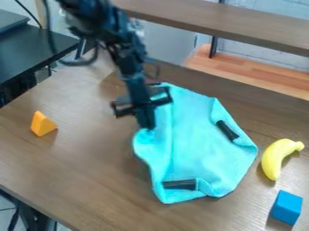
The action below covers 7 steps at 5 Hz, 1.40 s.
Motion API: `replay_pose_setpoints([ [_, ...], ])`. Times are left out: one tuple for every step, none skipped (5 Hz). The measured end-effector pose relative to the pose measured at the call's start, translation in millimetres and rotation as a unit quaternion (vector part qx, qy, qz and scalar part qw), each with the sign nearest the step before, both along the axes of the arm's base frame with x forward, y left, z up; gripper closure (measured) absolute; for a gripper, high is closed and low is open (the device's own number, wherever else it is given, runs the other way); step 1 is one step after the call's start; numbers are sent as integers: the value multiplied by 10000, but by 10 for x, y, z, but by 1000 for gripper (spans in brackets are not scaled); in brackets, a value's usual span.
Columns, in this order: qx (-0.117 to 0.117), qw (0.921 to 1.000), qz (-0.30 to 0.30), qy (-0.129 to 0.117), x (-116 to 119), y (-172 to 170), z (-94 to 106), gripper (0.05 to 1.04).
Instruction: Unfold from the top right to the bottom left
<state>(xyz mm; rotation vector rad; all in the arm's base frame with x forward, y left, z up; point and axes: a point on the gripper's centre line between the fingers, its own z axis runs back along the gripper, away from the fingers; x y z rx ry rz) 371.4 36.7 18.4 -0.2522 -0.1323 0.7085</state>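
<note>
The black gripper hangs at the left edge of the turquoise cloth, its tip over or against the fabric there; whether it holds any cloth is unclear. The cloth lies right of the table's middle, with a raised fold along its left side. Its right edge is turned over near a short black strip, and its bottom corner is creased beside another black strip.
On the brown table, an orange wedge lies to the left. A yellow banana and a blue block lie right of the cloth. A wooden shelf runs behind.
</note>
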Motion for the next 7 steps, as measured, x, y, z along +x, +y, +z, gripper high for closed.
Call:
replay_pose_setpoints([
  [-228,9996,-130,-71,-193,246,112,1025],
  [-290,9994,-194,-78,-310,403,102,1027],
  [-352,9993,-113,13,-429,562,71,1027],
  [-164,9998,-123,63,-482,661,33,1027],
  [80,9997,33,214,-553,713,-39,1027],
  [601,9980,0,-170,-539,690,72,1027],
  [1246,9898,-242,-648,-534,627,152,1006],
])
